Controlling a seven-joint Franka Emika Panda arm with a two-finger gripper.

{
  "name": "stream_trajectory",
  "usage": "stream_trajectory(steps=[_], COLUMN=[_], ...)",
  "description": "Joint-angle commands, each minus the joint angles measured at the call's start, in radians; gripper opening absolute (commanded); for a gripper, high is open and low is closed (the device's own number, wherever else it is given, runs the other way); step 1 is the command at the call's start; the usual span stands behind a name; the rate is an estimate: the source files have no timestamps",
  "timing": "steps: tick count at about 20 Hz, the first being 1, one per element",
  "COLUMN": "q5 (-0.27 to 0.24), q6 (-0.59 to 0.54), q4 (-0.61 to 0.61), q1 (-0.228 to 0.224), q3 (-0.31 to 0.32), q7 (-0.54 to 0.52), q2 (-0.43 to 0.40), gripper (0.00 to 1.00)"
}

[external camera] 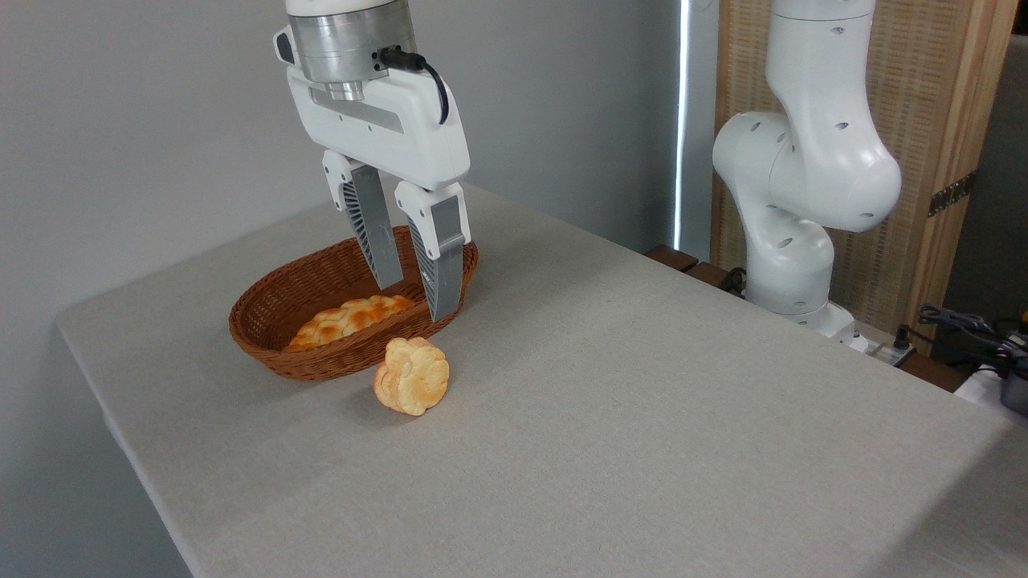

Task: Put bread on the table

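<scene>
The bread [352, 318], a long braided golden loaf w/ browned bumps, lies inside the wicker basket [273, 309], stretched along its floor from lower left to upper right. Its right end sits below the gripper [416, 295]. The basket is oval, brown, set toward the back-left part of the counter [642, 417], which has a light grey, cloth-like top.

The gripper hangs over the right half of the basket, pointing down, tips well above the rim. It's released: the two grey ribbed fingers [446, 257] stand apart w/ a clear gap between them and nothing held. The tips don't touch the loaf but hover above; the nearer finger overlaps the basket's front-right wall from this angle.

Just in front of the basket, on the counter, a small round flower-shaped bun [412, 376] stands on its edge, pale gold, near the basket wall but seemingly apart from it.

The arm's white body [803, 177] rises beyond the counter's far right edge, w/ a wooden slatted panel [940, 120] behind it and some dark cables [964, 325] at far right.
</scene>
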Motion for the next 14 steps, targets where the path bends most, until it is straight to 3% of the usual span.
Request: stream_trajectory(steps=[1,11,14], q5=[-0.012,-0.015,-0.048], q6=[-0.030,-0.027,-0.015], q4=[0.019,0.019,0.019], q1=[0.006,0.006,0.004], q3=[0.000,-0.003,-0.009], q7=[-0.005,-0.008,-0.008], q2=[0.006,0.006,0.006], gripper=[1.00,1.00,1.00])
